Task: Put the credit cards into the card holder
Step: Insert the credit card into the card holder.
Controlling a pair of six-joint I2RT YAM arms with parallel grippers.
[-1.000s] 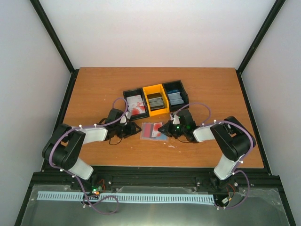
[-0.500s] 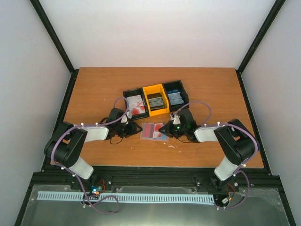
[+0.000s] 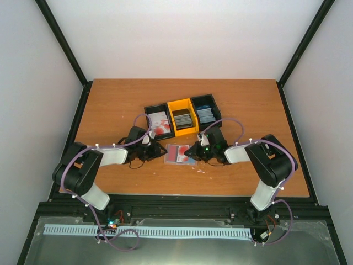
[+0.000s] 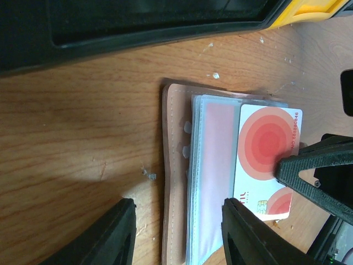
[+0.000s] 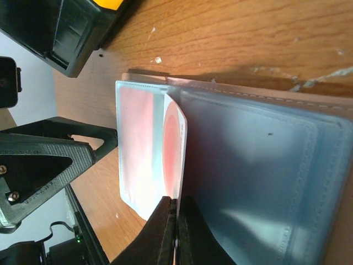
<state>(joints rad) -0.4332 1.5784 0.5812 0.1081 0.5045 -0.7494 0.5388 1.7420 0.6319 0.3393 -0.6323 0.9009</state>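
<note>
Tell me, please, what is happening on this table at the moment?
The right gripper has its jaws shut on a white card with red circles, held among the clear sleeves of the open card holder on the table. The left gripper stands over the holder's other side, jaws partly open, gripping nothing.

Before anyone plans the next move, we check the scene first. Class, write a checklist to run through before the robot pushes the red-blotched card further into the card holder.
1. Right gripper shut on the white-and-red card: ok.
2. Card holder lying open on the table: ok.
3. Card's edge actually inside a plastic sleeve: cannot tell.
4. Left gripper steadying the holder: cannot tell. It is open, with its fingers astride the holder's edge.
5. Bins standing apart from the holder, behind it: ok.
</note>
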